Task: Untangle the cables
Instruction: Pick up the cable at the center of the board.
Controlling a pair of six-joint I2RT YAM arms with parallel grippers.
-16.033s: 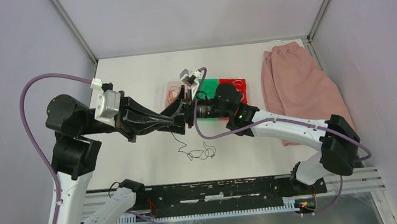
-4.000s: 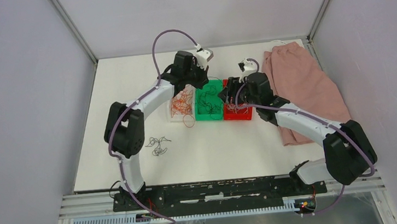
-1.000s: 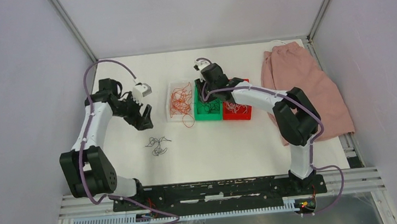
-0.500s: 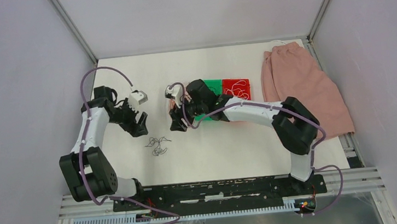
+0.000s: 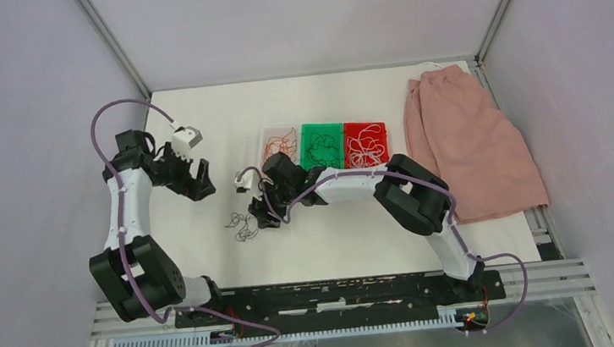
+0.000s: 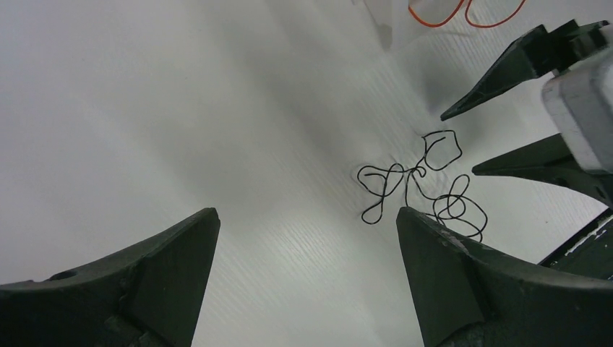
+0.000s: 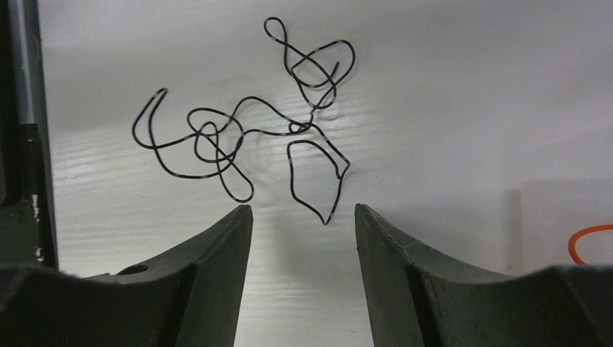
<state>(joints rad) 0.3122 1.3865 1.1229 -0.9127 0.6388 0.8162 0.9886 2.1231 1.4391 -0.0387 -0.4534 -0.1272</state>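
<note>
One loose black tangle [image 7: 253, 137] lies on the white counter [image 5: 335, 230], well short of the trays, and your right end effector [image 7: 302, 210] has just swung over to it. A second ago it was above the green tray [image 5: 320, 125]. Now it points down at a slant toward the tangle, its jaws partly apart with nothing between them and the nearest loop just beyond the fingertips. Your left end effector [image 5: 198, 184] has drawn back toward the left side. It is spread wide, holds nothing, and looks at the tangle from a distance.

I read that as a delivery finished and the next pick beginning. The sorted cables are in the trays:
- Orange wires [image 5: 277, 145] are in the clear tray [image 5: 260, 144].
- Black wires [image 5: 322, 145] are in the green tray.
- White wires [image 5: 364, 144] are in the red tray [image 5: 364, 123].

The tangle is thin, glossy, thread-like wire that holds its curls stiffly. It forms several closed loops and one open hook at the end, all crossing at a small knot near the middle. I cannot tell whether it is one strand or several. The loops lie almost flat on the counter, whose surface has a fine ribbed grain, so you have little height to pinch. Aim for a loop that lifts clear of the counter. The pink cloth [image 5: 462, 141], soft and creased, lies far to the right, out of the way.
</note>
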